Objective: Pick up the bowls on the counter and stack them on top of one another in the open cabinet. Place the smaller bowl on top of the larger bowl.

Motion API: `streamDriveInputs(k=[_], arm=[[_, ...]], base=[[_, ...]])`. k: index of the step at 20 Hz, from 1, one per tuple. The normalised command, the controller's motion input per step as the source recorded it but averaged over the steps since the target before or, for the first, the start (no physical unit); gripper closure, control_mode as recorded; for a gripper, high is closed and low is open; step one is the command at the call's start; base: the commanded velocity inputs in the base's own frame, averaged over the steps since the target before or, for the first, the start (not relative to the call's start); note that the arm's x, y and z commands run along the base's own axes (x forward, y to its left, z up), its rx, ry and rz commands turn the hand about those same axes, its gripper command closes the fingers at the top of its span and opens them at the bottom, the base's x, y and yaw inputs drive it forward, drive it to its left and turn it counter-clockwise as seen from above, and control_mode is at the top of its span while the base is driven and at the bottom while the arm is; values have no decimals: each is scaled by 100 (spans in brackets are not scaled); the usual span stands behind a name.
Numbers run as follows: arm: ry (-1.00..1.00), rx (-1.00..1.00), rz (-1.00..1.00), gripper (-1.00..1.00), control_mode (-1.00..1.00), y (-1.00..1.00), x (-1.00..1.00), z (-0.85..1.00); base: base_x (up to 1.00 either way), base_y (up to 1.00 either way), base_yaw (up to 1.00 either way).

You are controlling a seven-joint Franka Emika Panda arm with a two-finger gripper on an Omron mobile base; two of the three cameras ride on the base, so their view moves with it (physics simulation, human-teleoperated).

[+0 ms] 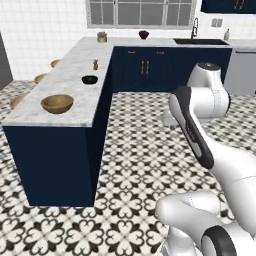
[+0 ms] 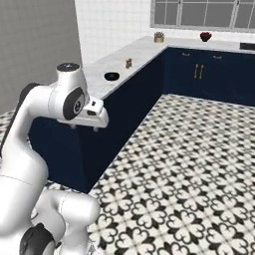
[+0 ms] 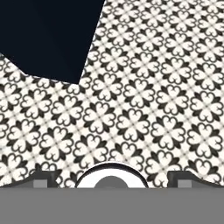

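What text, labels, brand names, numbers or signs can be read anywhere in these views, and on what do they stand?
None: no readable text in any view.
The wooden bowl, the black bowl and the marble counter are plain.
The navy cabinet fronts carry only brass handles.
The soap bottle by the sink is too small to show any label.
The robot arm bears no markings.

Small brown counter object (image 1: 95, 64) indistinct.

We see: larger bowl (image 1: 57, 103) matt wood | smaller bowl (image 1: 89, 79) glossy black | counter (image 1: 70, 75) smooth veined marble
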Motion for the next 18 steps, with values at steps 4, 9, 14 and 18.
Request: streamDriveInputs(k=[4, 9, 14, 18], arm=[[0, 0, 0, -100, 100, 0, 0, 0], [0, 0, 0, -100, 100, 0, 0, 0], [0, 0, 0, -100, 100, 0, 0, 0], [0, 0, 0, -100, 100, 0, 0, 0]], base=[[88, -47, 3], [100, -88, 8], [100, -71, 6], [100, -46, 18]])
